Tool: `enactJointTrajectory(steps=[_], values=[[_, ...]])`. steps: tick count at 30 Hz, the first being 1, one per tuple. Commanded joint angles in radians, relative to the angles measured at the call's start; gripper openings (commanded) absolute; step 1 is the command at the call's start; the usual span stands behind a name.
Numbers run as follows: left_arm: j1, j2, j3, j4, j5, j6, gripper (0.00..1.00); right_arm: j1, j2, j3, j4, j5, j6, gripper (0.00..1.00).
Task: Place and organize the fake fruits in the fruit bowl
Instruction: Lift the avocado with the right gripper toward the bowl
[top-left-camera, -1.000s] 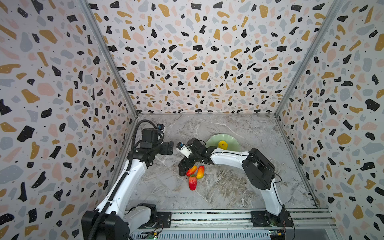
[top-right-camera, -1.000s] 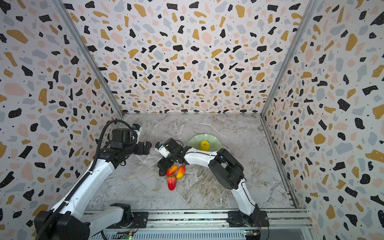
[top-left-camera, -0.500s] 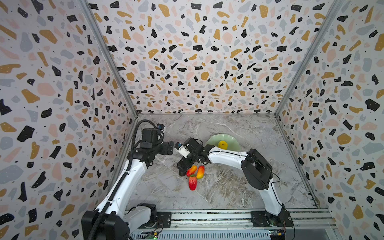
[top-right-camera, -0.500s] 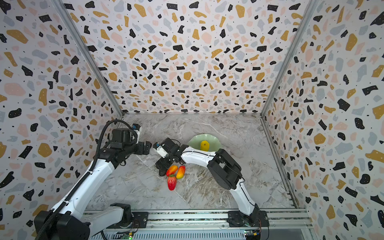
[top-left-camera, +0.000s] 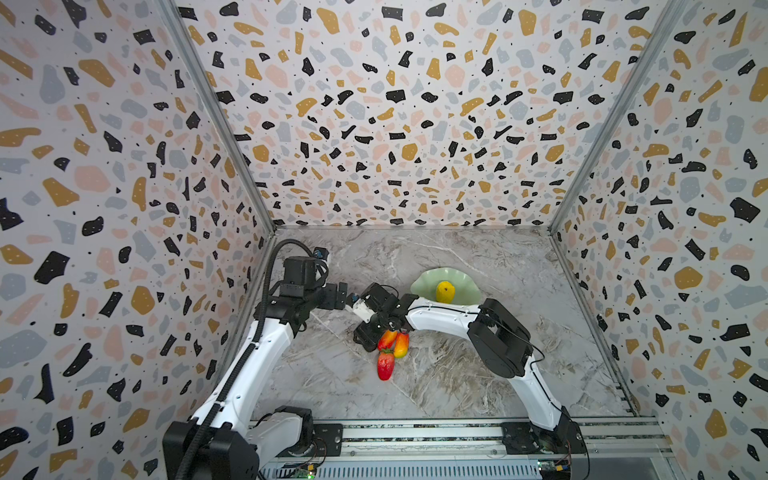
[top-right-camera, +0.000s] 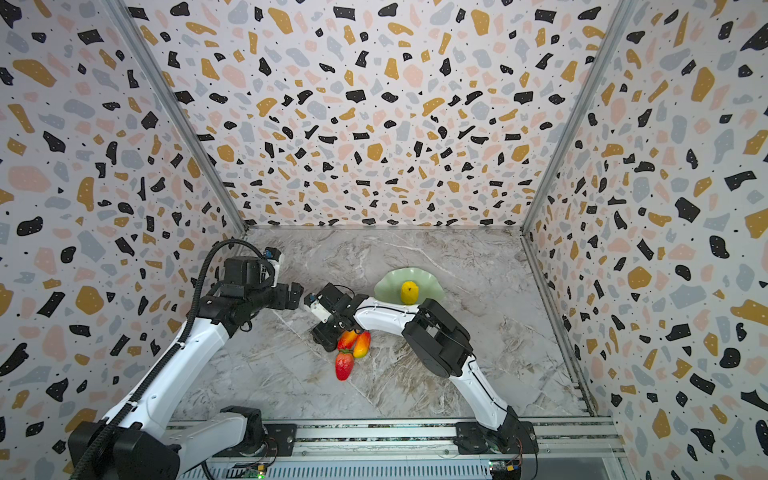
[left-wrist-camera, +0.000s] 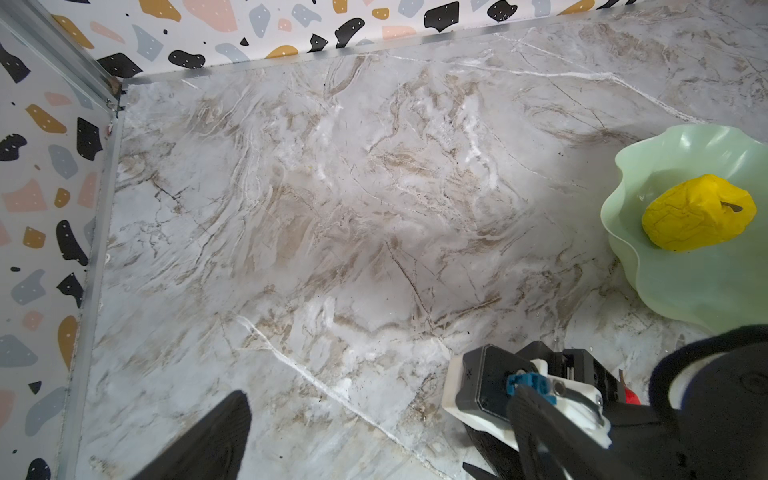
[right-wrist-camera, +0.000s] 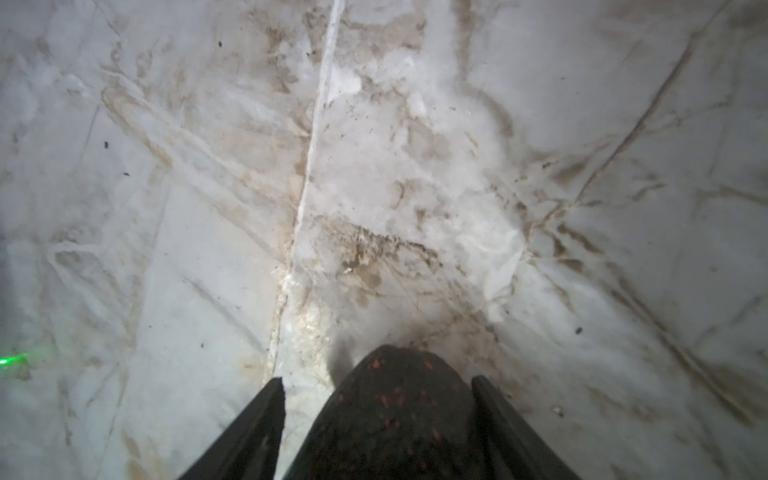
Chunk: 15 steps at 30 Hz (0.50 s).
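Mint-green fruit bowl (top-left-camera: 424, 282), holding yellow fruit (top-left-camera: 444, 291). Right gripper (right-wrist-camera: 378, 379): jaws apart, straddling blackish oval fruit (right-wrist-camera: 399, 419), gap on one side. Left gripper (left-wrist-camera: 378, 395): jaws wide apart over marble tabletop (left-wrist-camera: 332, 208).

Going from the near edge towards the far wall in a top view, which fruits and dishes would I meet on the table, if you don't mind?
Strawberry → pair of red-to-yellow fruits → fruit bowl, with the yellow fruit lying in it.
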Motion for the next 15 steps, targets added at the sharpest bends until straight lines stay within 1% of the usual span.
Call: enactJointTrajectory(steps=[1, 5, 7, 8, 11, 15], values=[[0.006, -0.016, -0.011, 0.016, 0.002, 0.008, 1.00, 0.006, -0.021, 0.038, -0.010, -0.005, -0.005, 0.60], [0.006, -0.016, -0.013, 0.017, 0.003, 0.008, 0.99, 0.006, -0.051, 0.038, 0.017, -0.008, -0.016, 0.44], [0.006, -0.016, -0.012, 0.017, 0.003, 0.007, 1.00, 0.005, -0.071, 0.038, 0.029, -0.012, -0.025, 0.33], [0.006, -0.016, -0.013, 0.017, 0.003, 0.008, 1.00, 0.003, -0.082, 0.039, 0.034, -0.016, -0.026, 0.31], [0.006, -0.014, -0.013, 0.017, 0.002, 0.008, 1.00, -0.010, -0.122, 0.033, 0.058, -0.052, -0.028, 0.30], [0.006, -0.016, -0.013, 0.017, 0.002, 0.008, 1.00, -0.040, -0.189, 0.008, 0.079, -0.067, -0.029, 0.28]])
